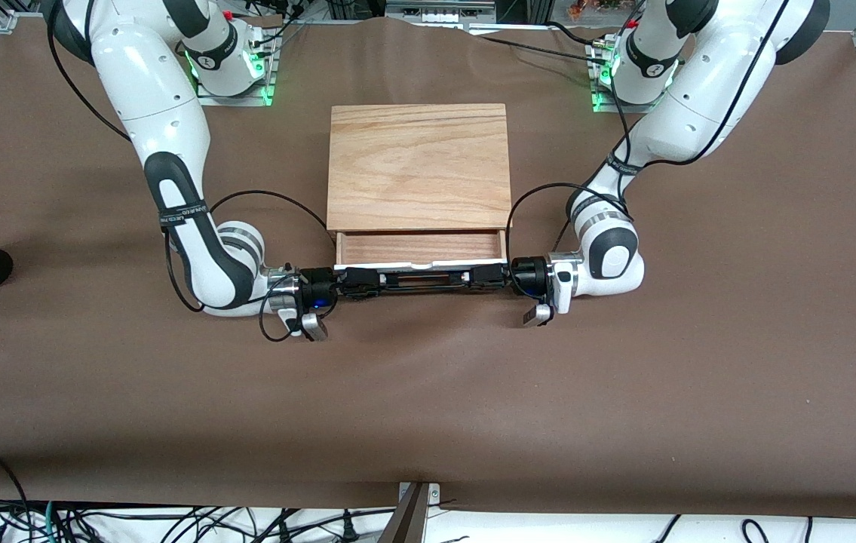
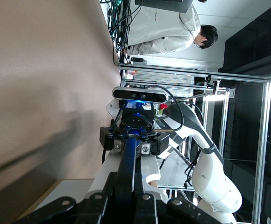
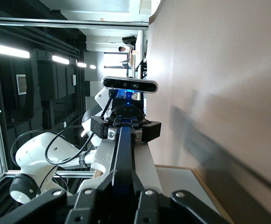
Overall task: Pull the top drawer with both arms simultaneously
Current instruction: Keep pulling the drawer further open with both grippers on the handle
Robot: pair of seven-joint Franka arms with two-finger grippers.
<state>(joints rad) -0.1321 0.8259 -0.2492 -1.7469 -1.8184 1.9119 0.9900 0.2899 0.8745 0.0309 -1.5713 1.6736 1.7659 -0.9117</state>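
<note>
A: Where is the top drawer (image 1: 420, 249)?

B: It sits partly drawn out from under the wooden top slab (image 1: 418, 166) of the box, at the middle of the brown counter (image 1: 428, 392). Its reddish wood floor shows in a narrow strip, and its white front panel faces the front camera.

A: And the black wire handle (image 1: 424, 279)?

B: It runs along the front panel, just nearer the front camera than the panel.

A: How do the arms stand?

B: Both lie low and level, meeting the handle from its two ends. The left tool (image 1: 489, 276) is clenched on the handle at the end toward the left arm's base; the right tool (image 1: 358, 281) is clenched on it at the other end.

A: Do the wrist views agree?

B: Each looks along the handle (image 2: 126, 163) (image 3: 122, 158) toward the other arm's tool (image 2: 133, 140) (image 3: 124, 128). The fingertips themselves are partly hidden, so the exact contact is probably at the bar's ends.
</note>
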